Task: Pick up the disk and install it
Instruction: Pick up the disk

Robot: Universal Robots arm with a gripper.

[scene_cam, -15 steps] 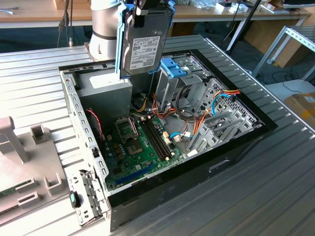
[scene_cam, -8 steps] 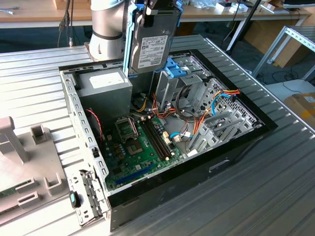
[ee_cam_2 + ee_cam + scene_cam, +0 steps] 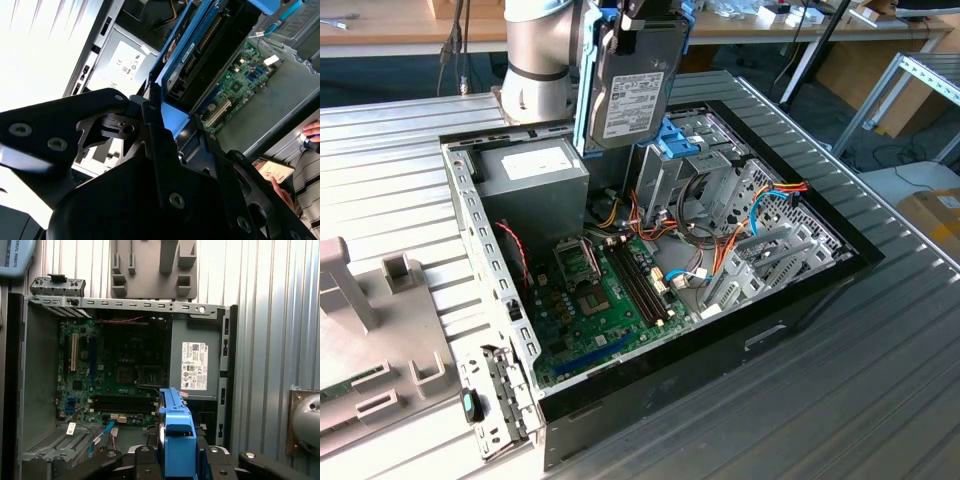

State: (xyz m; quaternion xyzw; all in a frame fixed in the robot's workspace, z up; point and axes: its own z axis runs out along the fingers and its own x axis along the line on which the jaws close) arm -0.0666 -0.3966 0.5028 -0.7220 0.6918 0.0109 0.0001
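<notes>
Disk (image 3: 632, 92), clamped between the fingers (image 3: 212, 465), hangs upright above the computer case (image 3: 790, 310).

Robotics lab or test workshop, not a home. 1 industrial robot arm (image 3: 535, 60) stands at a ribbed metal table (image 3: 880, 400) and holds the disk (image 3: 632, 95) over an open computer case (image 3: 720, 365) with a bare motherboard (image 3: 600, 300). A grey slotted fixture plate (image 3: 370, 340) lies beside the case. Behind are wooden workbenches (image 3: 400, 25) with cables (image 3: 450, 50) hanging down. At the exterior view's right are 1 aluminium profile frame (image 3: 910, 75) and 1 cardboard box (image 3: 932, 215).
</notes>
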